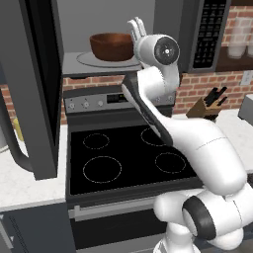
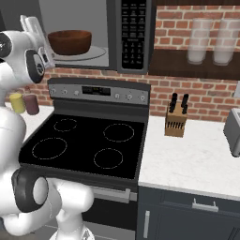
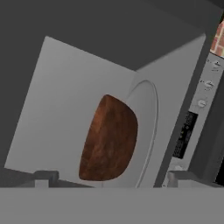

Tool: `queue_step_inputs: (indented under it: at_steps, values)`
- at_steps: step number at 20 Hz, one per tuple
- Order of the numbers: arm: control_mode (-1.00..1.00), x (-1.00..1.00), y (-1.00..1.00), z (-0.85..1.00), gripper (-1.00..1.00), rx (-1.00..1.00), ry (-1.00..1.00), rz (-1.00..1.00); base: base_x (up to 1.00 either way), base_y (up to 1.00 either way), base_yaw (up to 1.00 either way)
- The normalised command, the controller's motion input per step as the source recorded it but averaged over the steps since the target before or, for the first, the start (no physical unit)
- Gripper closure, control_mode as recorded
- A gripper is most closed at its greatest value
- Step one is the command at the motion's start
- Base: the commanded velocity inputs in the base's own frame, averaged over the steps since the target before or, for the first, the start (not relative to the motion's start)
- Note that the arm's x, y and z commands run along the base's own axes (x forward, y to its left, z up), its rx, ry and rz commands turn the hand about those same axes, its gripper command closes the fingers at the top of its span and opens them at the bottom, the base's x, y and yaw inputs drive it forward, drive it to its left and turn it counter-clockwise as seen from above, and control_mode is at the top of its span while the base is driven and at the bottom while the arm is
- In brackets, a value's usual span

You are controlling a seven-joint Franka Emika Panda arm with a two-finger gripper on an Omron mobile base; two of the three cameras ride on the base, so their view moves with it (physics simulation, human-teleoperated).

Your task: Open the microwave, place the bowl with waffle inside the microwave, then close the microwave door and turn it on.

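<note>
Round reddish-brown wooden-looking bowl sitting on the round glass turntable inside the large dark grey microwave, cavity open. White two-finger gripper just right of the bowl at the cavity mouth, fingers spread apart, holding nothing — overlapping the right end of the bowl's rim in left base view. Wide dark grey microwave door with black glass window swung fully open at left, curved dark bar handle hanging low over the counter edge.

Right base view: bowl seen past the gripper, black button panel to its right; door out of frame here. Also here, clearer than in left view: two frosted glasses on a dark wooden shelf, a yellow and a brownish shaker behind the arm on the left counter.

Hand view rolled sideways: bowl on turntable against the light grey interior wall, dark finger tips at the bottom wide apart either side of the bowl, stove control strip with knobs at right. Waffle not discernible — bowl wall hides the contents in every view.

Below: black-topped stove with four burner rings, wooden knife block on the white counter, red brick backsplash. Robot arm blocks the stove's right rear burner in left base view.
</note>
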Motion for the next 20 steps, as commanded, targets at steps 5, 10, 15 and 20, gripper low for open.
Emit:
queue_step_inputs:
  at_steps: [5, 10, 15, 20]
  values:
    - [-1.00, -1.00, -0.29, 0.35, -1.00, -0.06, 0.22, -0.14, 0.00, 0.00, 0.00]
    - [-1.00, -0.91, -0.35, 0.00, -1.00, -0.20, 0.35, -0.20, 0.00, 0.00, 0.00]
    - [-1.00, -0.68, -0.51, -0.46, -1.00, -0.32, 0.27, -0.21, 0.00, 0.00, 0.00]
    - [-1.00, -0.58, -0.77, -0.53, -1.00, -0.20, 0.13, -0.15, 0.00, 0.00, 0.00]
